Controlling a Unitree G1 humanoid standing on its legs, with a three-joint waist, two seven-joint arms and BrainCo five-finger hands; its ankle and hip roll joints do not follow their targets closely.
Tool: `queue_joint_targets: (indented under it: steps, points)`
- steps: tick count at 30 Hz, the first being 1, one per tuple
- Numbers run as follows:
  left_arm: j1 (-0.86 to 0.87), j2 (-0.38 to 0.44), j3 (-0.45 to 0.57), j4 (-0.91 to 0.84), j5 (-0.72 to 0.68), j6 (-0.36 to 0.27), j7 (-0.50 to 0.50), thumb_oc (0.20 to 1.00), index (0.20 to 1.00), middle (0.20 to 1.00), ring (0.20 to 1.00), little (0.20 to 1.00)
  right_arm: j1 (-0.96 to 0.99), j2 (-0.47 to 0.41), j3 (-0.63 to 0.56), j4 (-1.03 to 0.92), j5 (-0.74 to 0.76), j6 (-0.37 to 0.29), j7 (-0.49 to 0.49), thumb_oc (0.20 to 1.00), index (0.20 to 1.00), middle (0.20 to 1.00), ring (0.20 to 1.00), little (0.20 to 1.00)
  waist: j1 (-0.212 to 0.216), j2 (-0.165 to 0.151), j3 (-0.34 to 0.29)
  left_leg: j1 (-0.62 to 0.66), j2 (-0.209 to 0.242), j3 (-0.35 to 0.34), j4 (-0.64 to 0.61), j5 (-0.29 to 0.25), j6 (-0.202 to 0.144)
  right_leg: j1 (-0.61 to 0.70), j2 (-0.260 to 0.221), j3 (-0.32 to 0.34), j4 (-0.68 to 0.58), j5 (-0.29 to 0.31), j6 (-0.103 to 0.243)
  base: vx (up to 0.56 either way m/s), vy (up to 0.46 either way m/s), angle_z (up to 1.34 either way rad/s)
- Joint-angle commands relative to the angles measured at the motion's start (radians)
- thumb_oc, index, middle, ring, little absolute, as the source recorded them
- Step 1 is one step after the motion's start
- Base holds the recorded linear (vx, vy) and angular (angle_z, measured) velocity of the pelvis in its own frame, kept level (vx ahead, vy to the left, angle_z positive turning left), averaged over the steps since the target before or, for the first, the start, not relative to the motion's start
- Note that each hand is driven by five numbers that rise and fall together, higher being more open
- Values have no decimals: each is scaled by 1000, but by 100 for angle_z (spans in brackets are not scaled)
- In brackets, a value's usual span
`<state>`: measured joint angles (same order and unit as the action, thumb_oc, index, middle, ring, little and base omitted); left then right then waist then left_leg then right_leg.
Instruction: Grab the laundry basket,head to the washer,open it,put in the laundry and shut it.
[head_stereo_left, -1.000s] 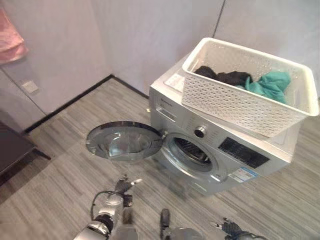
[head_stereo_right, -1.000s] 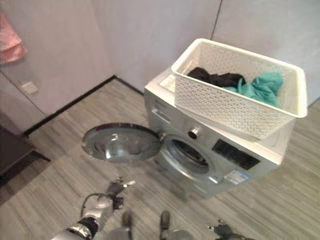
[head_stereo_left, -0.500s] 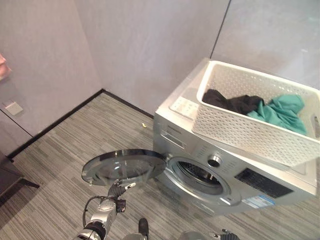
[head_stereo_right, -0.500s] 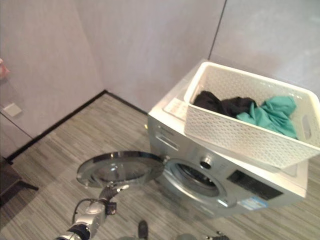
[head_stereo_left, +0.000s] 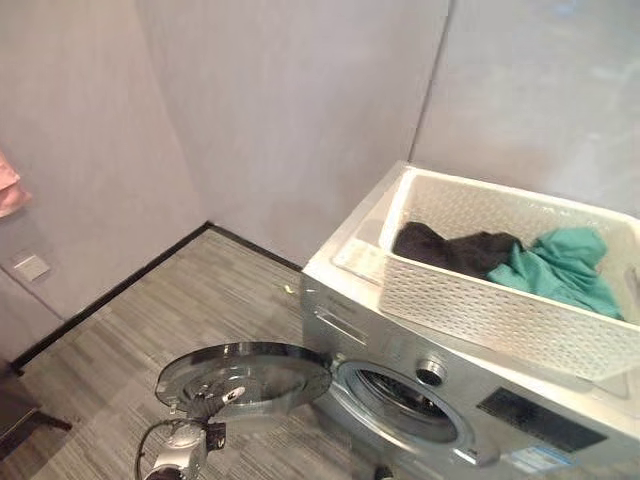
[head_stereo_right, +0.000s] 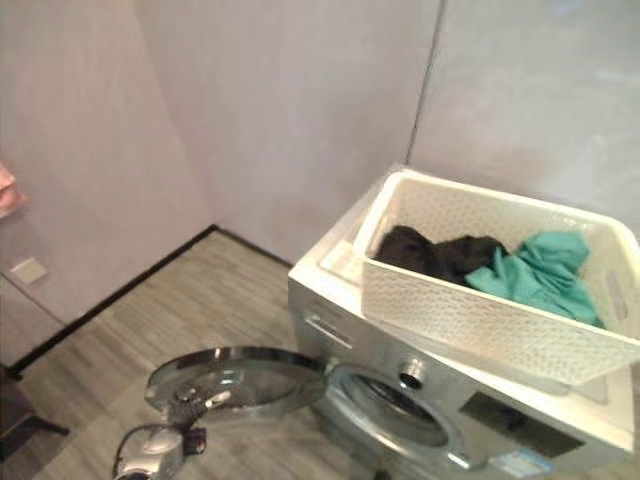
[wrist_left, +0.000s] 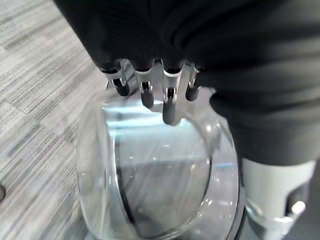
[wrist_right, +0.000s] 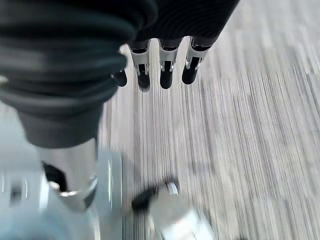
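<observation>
Grey plank floor (head_stereo_left: 120, 340) and plain walls (head_stereo_left: 290, 110) surround the washer (head_stereo_left: 420, 400); both hands' fingers (wrist_left: 170, 107) hang loosely apart.

Washer door (head_stereo_left: 245, 380) swung wide open, drum opening (head_stereo_left: 410, 405) unblocked; left hand (head_stereo_left: 185, 445) hung right at the door's lower rim; basket (head_stereo_left: 500, 300) sat on top of washer (head_stereo_left: 340, 300), open above

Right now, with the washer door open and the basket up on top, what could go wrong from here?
1. The laundry basket appears to overhang the washer front; pulling clothes out could tip it.
2. The left hand is at the open door, fingers relaxed; a careless push could swing it shut before loading.
</observation>
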<state>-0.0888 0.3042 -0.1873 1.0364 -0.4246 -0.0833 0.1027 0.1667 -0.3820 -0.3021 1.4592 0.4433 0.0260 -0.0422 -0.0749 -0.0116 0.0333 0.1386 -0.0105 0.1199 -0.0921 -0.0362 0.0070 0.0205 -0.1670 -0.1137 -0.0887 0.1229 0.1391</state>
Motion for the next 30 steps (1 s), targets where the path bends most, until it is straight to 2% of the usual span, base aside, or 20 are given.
queue_joint_targets:
  steps: [1,6,10,12,13,14,15,18,20,23,26,30]
  points:
    - [-132,-18,17,39,3,-41,-13,1000,1000,1000,1000,1000,-7,-101,-61,96,157,-31,-57,1000,1000,1000,1000,1000,-16,-13,-22,-67,21,-26,36,-19,-10,10,1,9,32,-58,28,14,-38,-2]
    - [-163,-41,-7,57,-11,-45,-13,1000,1000,1000,1000,1000,-1,-128,-128,110,246,-52,-102,1000,1000,1000,1000,1000,-27,-10,-33,-61,27,-23,18,-13,-16,19,12,8,13,-60,27,-1,-13,5]
    - [-159,-49,8,73,-22,-50,9,1000,1000,1000,1000,1000,-21,-150,-212,13,351,-126,-200,1000,1000,1000,1000,1000,-42,-3,-41,-59,33,-3,8,-13,-17,10,18,26,11,-60,31,-11,7,-8]
    - [-141,-53,33,67,-28,-59,29,1000,1000,1000,1000,1000,-14,-156,-192,-141,264,-163,-288,1000,1000,1000,1000,1000,-52,0,-42,-56,33,7,7,-17,-14,1,22,45,15,-59,32,-11,16,-18]
    - [-116,-54,58,52,-33,-67,45,1000,1000,1000,1000,1000,1,-158,-195,-311,175,-187,-375,1000,1000,1000,1000,1000,-61,6,-42,-48,35,16,9,-27,-12,-1,25,57,20,-63,34,-44,33,-31]
    - [-80,-63,98,11,-45,-72,66,1000,1000,1000,1000,1000,31,-144,-206,-650,-37,-168,-525,1000,1000,1000,1000,1000,-74,12,-40,-48,34,34,8,-21,-8,-19,27,79,30,-53,31,-13,32,-32]
    - [-79,-62,97,10,-44,-71,66,1000,1000,1000,1000,1000,35,-138,-208,-660,-42,-162,-529,1000,1000,1000,1000,1000,-73,13,-44,-47,35,33,6,-26,-9,-18,28,80,28,-57,33,-19,29,-27]
    - [-37,-77,120,-33,-44,-63,69,1000,1000,1000,1000,1000,45,-147,-218,-939,-330,-80,-637,1000,1000,1000,1000,1000,-79,20,-46,-37,34,43,7,-34,0,-24,30,97,35,-58,30,14,20,-39]
    - [-24,-88,117,-45,-33,-56,75,1000,1000,1000,1000,1000,14,-161,-239,-1054,-455,-31,-686,1000,1000,1000,1000,1000,-76,24,-50,-32,35,49,7,-39,4,-27,31,104,38,-60,31,11,9,-13]
    - [-20,-102,99,-39,-14,-47,83,1000,1000,1000,1000,1000,-44,-166,-254,-1209,-555,-28,-755,1000,1000,1000,1000,1000,-67,28,-54,-28,35,47,7,-43,8,-27,31,107,41,-64,32,3,0,-2]
    - [-29,-115,88,-9,-3,-47,93,1000,1000,1000,1000,1000,-119,-162,-235,-1407,-654,-46,-777,1000,1000,1000,1000,1000,-59,26,-54,-24,34,45,7,-45,10,-26,32,109,42,-66,33,2,-8,-2]
    - [-36,-128,59,16,28,-41,99,1000,1000,1000,1000,1000,-197,-185,-222,-1618,-745,-46,-751,1000,1000,1000,1000,1000,-42,23,-56,-24,35,35,7,-44,8,-19,30,95,44,-75,27,-3,-12,3]
